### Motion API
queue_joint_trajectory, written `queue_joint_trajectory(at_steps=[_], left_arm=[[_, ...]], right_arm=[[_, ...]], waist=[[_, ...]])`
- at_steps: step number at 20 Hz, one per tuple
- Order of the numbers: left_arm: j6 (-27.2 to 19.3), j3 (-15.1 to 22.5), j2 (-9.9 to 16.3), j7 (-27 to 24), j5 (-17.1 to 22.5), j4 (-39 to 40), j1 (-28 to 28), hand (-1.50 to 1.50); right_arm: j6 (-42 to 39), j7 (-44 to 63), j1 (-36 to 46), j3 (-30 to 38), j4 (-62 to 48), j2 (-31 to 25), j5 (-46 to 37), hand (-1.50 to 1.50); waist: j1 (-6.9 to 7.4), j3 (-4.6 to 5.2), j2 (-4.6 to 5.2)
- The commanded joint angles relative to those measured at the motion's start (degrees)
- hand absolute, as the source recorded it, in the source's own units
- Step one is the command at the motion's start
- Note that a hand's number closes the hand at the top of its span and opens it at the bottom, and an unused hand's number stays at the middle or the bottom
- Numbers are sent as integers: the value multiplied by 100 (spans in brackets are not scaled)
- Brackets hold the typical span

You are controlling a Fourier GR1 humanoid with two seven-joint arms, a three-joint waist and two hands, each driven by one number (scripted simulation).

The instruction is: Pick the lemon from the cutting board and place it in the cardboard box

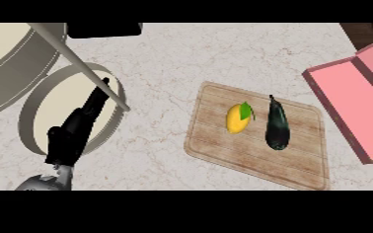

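Note:
A yellow lemon (237, 118) with a green leaf lies on the wooden cutting board (247, 153), left of a dark eggplant (276, 125). A pink box (348, 103) with an open flap stands at the right edge, past the board. My left hand (75, 128) shows at the lower left, fingers straight and pointing up, far from the lemon and holding nothing. My right hand does not show in this view.
A round cream container (44, 103) sits under my left hand, with a larger one (22, 59) behind it at the far left. A thin grey bar (87, 69) slants across them. A black object (105, 29) rests at the counter's back.

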State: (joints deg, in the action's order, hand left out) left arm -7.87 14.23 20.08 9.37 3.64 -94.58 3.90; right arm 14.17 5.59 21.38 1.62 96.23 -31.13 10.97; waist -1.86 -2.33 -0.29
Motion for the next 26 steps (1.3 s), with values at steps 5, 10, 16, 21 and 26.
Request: queue_joint_trajectory(at_steps=[5,10,16,21,26], left_arm=[[315,-383,543,-700,-272,54,579,0],[790,-631,779,-1139,108,170,395,0],[944,-605,666,-1220,105,303,585,0],[886,-347,379,-1446,-199,496,695,0],[1098,-421,429,-1378,-73,633,959,0]], right_arm=[[1423,1448,-284,172,1492,-399,-1227,-150],[1366,2575,-1805,-271,1952,-983,-2506,-150],[837,2951,-2660,-1132,3204,-1418,-4022,-150],[-354,4428,-1916,-1808,3546,-1597,-4494,-150],[-1760,5346,-1382,-2465,3332,-1850,-4008,-150]], waist=[[-201,274,-83],[-230,265,-50],[-18,250,-2],[196,255,38],[354,264,73]])
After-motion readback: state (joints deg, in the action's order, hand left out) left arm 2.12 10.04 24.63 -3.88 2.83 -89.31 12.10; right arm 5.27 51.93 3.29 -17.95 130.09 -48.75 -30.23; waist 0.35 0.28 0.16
